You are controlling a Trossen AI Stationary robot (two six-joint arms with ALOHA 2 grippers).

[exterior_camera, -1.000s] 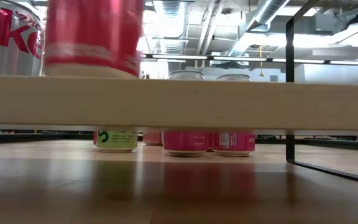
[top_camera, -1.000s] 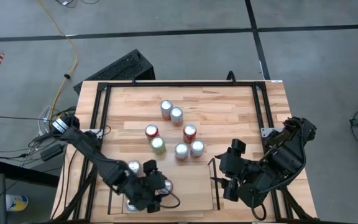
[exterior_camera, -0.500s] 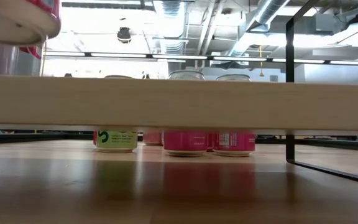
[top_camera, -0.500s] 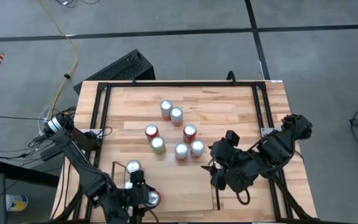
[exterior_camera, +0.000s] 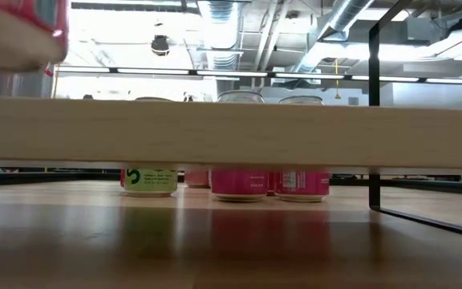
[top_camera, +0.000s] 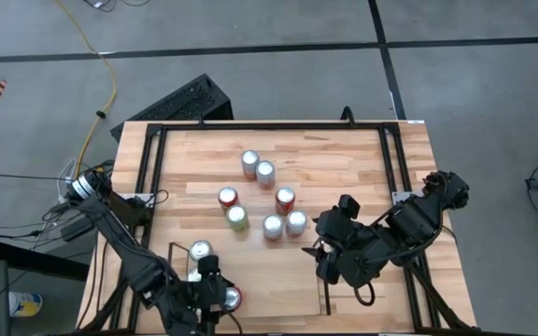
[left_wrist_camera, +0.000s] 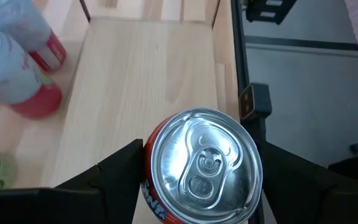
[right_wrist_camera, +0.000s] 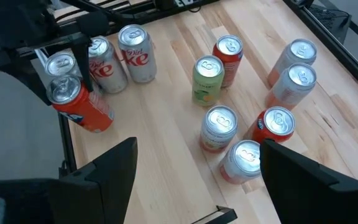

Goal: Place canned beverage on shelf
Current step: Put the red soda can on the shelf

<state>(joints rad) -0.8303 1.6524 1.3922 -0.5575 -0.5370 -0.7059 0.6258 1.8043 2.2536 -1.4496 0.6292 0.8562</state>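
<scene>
Your left pincer (left_wrist_camera: 197,193) is closed around the sides of an orange-red aluminium can with a silver top (left_wrist_camera: 202,167), one dark finger (left_wrist_camera: 114,171) on each flank. In the high view that left pincer (top_camera: 215,297) carries the can at the bench's near-left corner, above the shelf, a low bay with thin black side rails and a light wood plank floor (top_camera: 278,280). In the right wrist view the can hangs tilted and clear of the floor. Two silver diet cola cans (right_wrist_camera: 120,55) stand just beside it on that floor.

Your right pincer (top_camera: 327,259) hovers with its jaws spread wide and nothing between them, over the shelf's end nearest the bench's right edge.

On the light wood bench (top_camera: 344,159), towards its middle, stands a loose cluster of upright cans (top_camera: 261,198): one green (right_wrist_camera: 207,79), several red and several silver. The low view shows the shelf plank edge-on (exterior_camera: 231,132), with can bases behind it.
</scene>
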